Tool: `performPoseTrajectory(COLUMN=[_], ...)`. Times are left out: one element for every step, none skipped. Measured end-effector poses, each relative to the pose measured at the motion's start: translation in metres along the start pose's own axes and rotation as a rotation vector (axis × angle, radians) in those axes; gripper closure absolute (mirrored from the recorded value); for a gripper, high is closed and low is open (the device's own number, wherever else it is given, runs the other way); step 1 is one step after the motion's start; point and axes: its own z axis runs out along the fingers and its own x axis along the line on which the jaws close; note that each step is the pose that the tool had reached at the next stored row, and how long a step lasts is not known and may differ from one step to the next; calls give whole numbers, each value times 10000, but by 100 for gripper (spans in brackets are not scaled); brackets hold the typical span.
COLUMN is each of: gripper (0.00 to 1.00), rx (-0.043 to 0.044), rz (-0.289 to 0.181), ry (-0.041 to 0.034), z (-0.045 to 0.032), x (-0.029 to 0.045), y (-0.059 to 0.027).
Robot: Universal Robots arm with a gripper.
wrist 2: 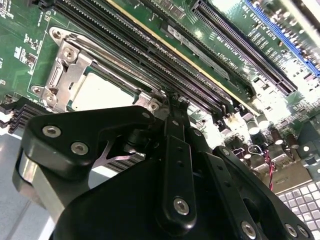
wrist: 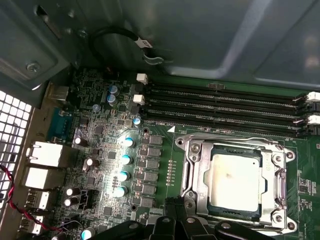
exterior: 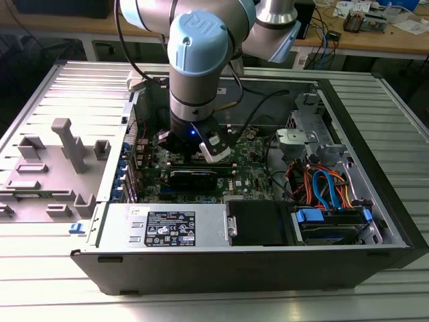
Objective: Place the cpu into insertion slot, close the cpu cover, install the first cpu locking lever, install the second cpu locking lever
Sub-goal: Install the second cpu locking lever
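The cpu [wrist: 234, 180] [wrist 2: 100, 92] lies flat in the insertion slot [wrist: 260, 216], pale metal face up. The silvery cpu cover [wrist: 197, 170] [wrist 2: 65, 70] is folded down around it. A thin wire locking lever [wrist: 225, 139] [wrist 2: 110, 62] runs along the socket edge beside the memory slots. My gripper [wrist: 177, 210] [wrist 2: 172, 102] is shut with nothing between its fingers. Its tips sit at the socket's edge, near a corner of the cover. In the exterior view the gripper [exterior: 191, 144] reaches down into the open computer case over the green board.
Long black memory slots [wrist: 225, 105] [wrist 2: 175, 65] lie close beside the socket. Capacitors [wrist: 125, 160] stand on its other side. The case holds a power supply [exterior: 167, 228] in front and a drive cage with cables [exterior: 322, 188] at the exterior view's right. Grey fixtures [exterior: 60, 161] sit outside at the left.
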Motion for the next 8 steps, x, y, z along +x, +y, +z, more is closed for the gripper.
performPoseTrajectory(gripper=[89, 89, 89, 89, 89, 89, 89, 89], rx=[40, 52, 56, 58, 58, 58, 58, 59], rz=[1, 3, 3, 4, 4, 4, 4, 4], ry=[4, 4, 5, 6, 6, 6, 6, 6], z=[-3, -8, -17, -35, -45, -55, -66, -82], x=[0, 0, 1, 2, 2, 3, 3, 4], y=[0, 1, 3, 6, 9, 10, 13, 16])
